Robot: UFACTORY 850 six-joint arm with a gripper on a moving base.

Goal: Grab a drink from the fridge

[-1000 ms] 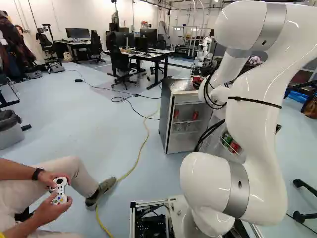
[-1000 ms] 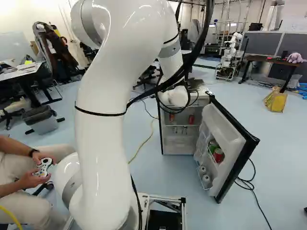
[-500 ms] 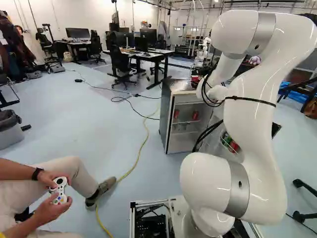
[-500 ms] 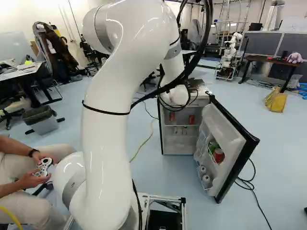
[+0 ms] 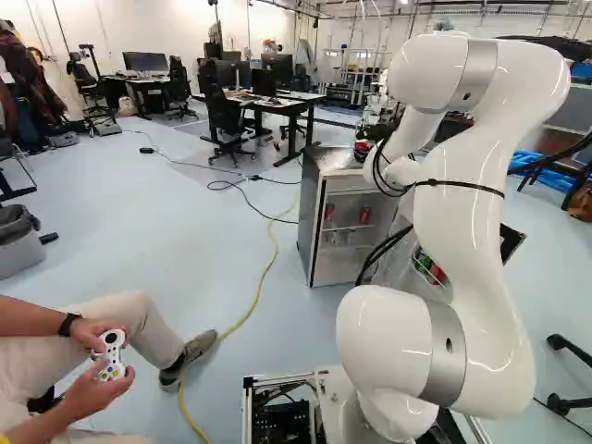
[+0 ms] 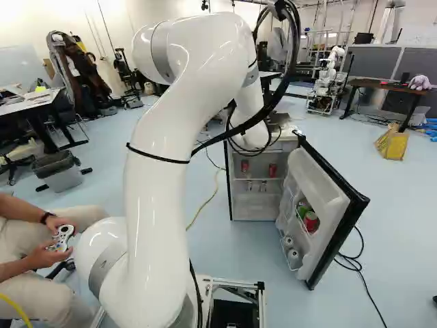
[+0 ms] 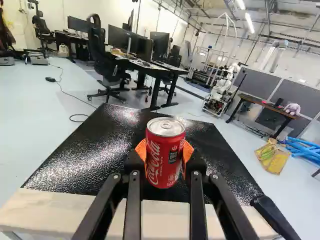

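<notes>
Pinching one red metal drink can (image 7: 165,155) between two orange pads (image 7: 141,149), the black end effector (image 5: 374,133) stands over one grey fridge's (image 5: 313,222) black textured top (image 7: 90,160); two red cans (image 6: 272,170) stand inside.

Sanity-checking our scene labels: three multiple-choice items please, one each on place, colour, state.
1. Where is the red metal can nearest the wrist camera?
A) on the floor B) between the black two-fingered gripper's orange pads C) on a desk

2. Colour of the small grey-sided fridge's textured top?
A) black B) yellow C) blue

3. Its white-lined door?
A) shut B) detached C) open

1 B: pads flank it. 2 A: wrist view shows black. 3 C: base views show inner shelves.
</notes>
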